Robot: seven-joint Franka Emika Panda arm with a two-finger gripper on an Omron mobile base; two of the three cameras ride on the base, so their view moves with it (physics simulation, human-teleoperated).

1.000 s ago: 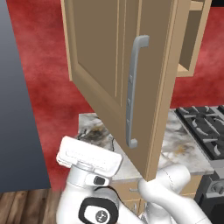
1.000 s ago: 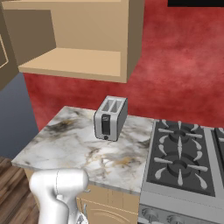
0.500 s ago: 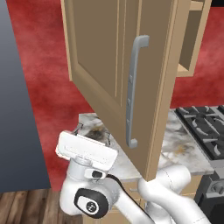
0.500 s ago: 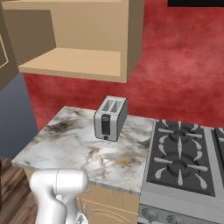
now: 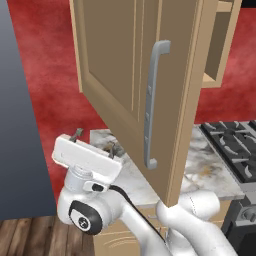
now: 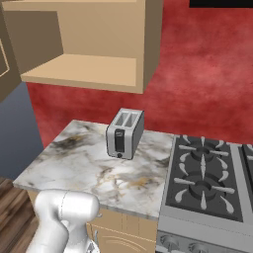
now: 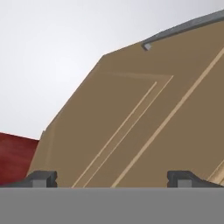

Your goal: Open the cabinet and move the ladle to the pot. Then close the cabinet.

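**Tan door swung wide, empty jaws below it**

Tan wood takes up the upper middle of the left base view: the cabinet (image 5: 125, 75) door stands open toward the camera, its silver bar handle (image 5: 152, 105) running down the centre of the frame. At lower left the gripper (image 5: 92, 141) points upward below the door's bottom edge, fingers (image 5: 76, 134) spread apart with nothing between them. They are clear of the handle. Behind it a strip of marble counter (image 5: 200, 170) shows, and stove grates (image 5: 235, 145) sit at the right edge.

From the right base view the cabinet's open interior (image 6: 84, 64) fills the upper left; the bottom shelf looks bare as far as it can be seen, and I cannot make out a ladle or a pot. A silver toaster (image 6: 124, 133) stands at mid-frame on the counter, with the stove at lower right.

Along the hand view, both dark fingertips (image 7: 41, 178) rise at the bottom corners, far apart, facing the door's recessed panel, with the handle's end at upper right.

By my judgement the door is stiff and swings on its hinges with little effort; the bar handle is the sound place to grasp it for closing. A ladle would probably be light and slick, best pinched across its shaft.
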